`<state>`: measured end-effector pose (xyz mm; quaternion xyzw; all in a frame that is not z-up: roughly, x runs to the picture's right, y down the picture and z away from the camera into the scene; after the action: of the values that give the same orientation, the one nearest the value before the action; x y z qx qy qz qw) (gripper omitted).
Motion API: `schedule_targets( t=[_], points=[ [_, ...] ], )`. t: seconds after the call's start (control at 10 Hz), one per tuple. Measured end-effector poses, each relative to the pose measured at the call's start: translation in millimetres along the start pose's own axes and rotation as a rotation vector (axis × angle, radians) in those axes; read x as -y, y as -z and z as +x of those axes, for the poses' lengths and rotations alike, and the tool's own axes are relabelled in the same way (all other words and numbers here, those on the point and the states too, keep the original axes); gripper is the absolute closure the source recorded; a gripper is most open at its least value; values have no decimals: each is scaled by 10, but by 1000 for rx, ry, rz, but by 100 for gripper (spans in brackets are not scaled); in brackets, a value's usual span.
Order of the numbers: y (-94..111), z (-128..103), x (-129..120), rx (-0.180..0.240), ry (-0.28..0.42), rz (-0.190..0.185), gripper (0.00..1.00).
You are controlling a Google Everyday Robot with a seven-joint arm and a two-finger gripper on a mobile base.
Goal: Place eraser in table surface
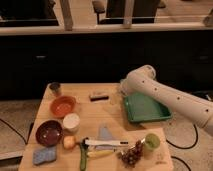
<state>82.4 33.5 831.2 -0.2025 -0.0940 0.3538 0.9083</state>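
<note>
The eraser (98, 95), a small oblong block with a pale top and a dark base, lies flat on the table surface (116, 120) near its far edge. My gripper (119, 94) hangs just right of the eraser, at the end of the white arm that reaches in from the right and bends above the green tray (145, 107). It is well above the tabletop, open, and holds nothing. A gap separates it from the eraser.
Left side: a dark cup (55, 88), an orange bowl (63, 105), a white cup (71, 122), a dark red bowl (48, 132) and a blue-grey sponge (44, 155). Front: a white-handled utensil (102, 143), grapes (131, 154) and a green cup (152, 141).
</note>
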Motion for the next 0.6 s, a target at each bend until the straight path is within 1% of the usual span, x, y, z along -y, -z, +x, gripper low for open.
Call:
schedule_targets(
  t=[0.6],
  points=[
    [-121, -45, 60, 18, -33, -4, 20]
  ],
)
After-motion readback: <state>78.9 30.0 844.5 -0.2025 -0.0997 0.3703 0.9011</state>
